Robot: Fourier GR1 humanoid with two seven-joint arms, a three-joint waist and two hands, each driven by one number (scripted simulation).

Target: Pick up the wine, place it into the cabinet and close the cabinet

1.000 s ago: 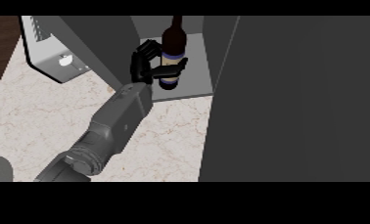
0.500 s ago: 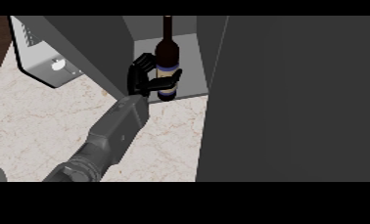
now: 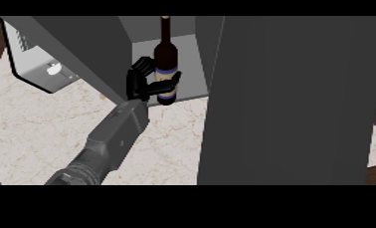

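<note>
Head view: left hand (image 3: 144,83) curled round wine bottle (image 3: 166,67), upright just inside open cabinet (image 3: 187,80). Risks tipping the bottle on release, or catching the cabinet's front edge. Right hand unseen.

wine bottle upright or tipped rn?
Upright. The wine bottle stands neck up at the front of the open cabinet, with the left hand curled around its lower body.

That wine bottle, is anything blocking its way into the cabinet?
Nothing visible does. The left hand is curled round the wine bottle, which already stands upright in the open cabinet, between its walls.
</note>
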